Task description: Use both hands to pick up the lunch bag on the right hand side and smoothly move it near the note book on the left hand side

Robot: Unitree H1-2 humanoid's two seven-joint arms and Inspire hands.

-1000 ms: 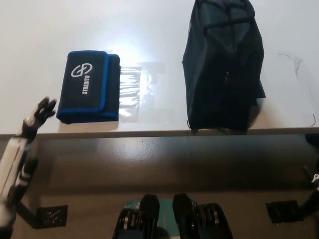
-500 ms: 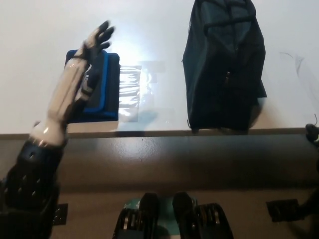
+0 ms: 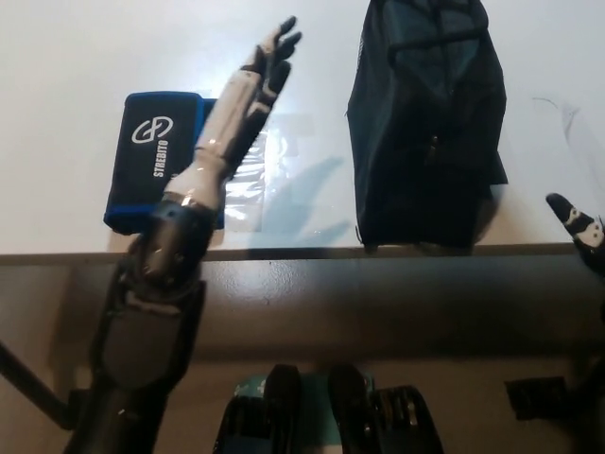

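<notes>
lunch bag [image 3: 425, 123] top cropped, right robot hand [image 3: 579, 223] mostly out of frame

Only readable text: white lettering "STREBITO", running vertically along flat black fabric notebook case with blue trim [image 3: 156, 156], lying on white desk [image 3: 66, 57]. White round emblem sits just above word on same case. No legible text on dark lunch bag [image 3: 425, 123].

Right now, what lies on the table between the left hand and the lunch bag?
In the head view, a clear plastic sheet and white table separate the left hand from the lunch bag.
</notes>
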